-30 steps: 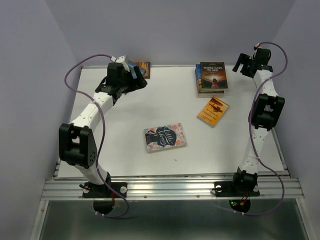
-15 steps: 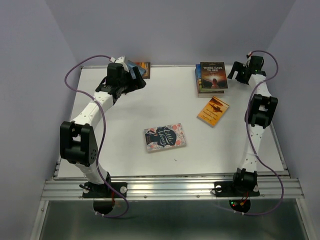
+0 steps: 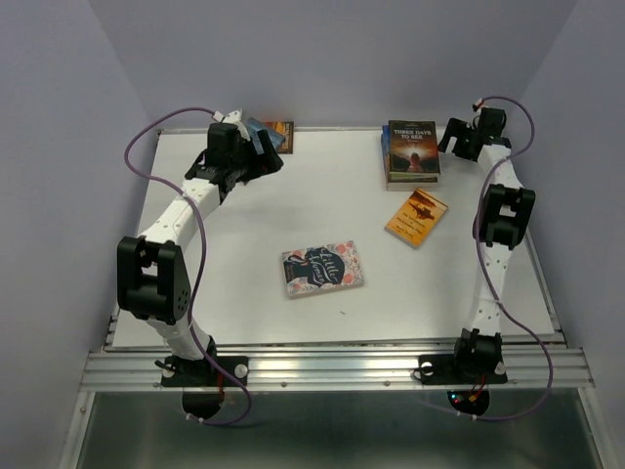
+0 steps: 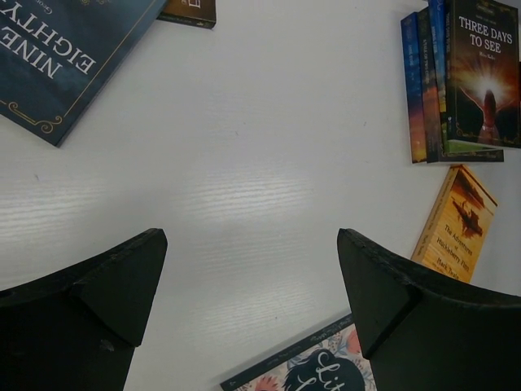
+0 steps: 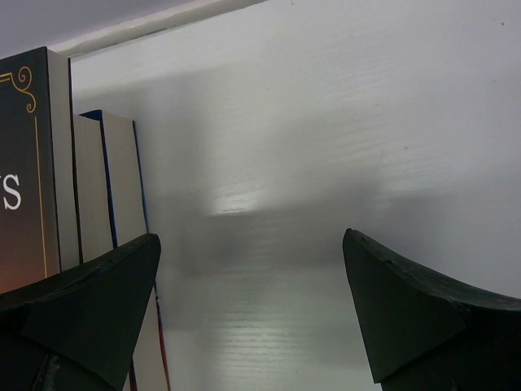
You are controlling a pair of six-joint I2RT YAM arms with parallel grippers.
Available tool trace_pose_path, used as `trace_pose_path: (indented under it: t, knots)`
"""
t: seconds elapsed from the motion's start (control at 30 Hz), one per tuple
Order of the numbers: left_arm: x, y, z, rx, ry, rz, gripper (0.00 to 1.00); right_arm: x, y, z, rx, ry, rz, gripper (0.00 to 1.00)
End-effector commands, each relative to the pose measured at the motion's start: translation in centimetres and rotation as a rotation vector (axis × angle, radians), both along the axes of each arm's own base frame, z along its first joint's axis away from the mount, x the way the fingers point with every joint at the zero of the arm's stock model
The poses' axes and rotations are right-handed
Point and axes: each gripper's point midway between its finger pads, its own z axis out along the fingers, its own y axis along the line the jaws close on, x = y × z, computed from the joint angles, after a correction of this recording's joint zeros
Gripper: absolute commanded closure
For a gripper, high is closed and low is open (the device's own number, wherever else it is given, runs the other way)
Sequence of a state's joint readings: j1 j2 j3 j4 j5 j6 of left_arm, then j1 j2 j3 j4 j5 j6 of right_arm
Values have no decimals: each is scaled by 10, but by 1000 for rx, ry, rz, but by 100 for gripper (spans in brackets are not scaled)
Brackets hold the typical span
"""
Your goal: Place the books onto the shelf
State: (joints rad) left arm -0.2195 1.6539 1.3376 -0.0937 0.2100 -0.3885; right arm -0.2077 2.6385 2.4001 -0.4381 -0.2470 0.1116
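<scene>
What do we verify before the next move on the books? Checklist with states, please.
1. Right fingers open with nothing between them: ok.
2. Left fingers open with nothing between them: ok.
3. Right fingers clear of the book stack: cannot tell. One finger overlaps the stack in the wrist view.
4. Orange book and flowered book lying flat, apart and uncovered: ok.
5. Dark blue book near the left fingers fully visible: not ok. It is cut off in the wrist view and partly behind the arm from above.
6. Shelf in view: not ok. No view shows one.
</scene>
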Motion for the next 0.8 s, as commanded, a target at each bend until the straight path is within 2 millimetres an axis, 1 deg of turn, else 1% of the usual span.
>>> trace_pose_path:
  t: [0.0,0.23,0.43,0.47,0.53,0.63,0.73,0.77]
  knots:
    - [10,3,21,3,-77,-7,1,19,11,18,-14,-89,28,0]
    - [11,1,19,6,-74,-20,1,20,5,16,-38,-88,3,0]
    - [12,-1,13,4,-57,-35,1,30,-5,22,-55,-135,-56,0]
    - [12,-2,12,4,-54,-40,1,35,-5,27,-48,-161,-61,0]
    - [12,-3,10,3,-51,-44,1,39,-4,29,-41,-187,-54,0]
    - [13,-4,7,3,-42,-49,1,49,-1,38,-20,-255,-50,0]
    - [14,-5,4,-1,-36,-53,1,53,3,39,-7,-281,-24,0]
    - [15,-6,1,0,-28,-55,1,55,11,40,-10,-291,-11,0]
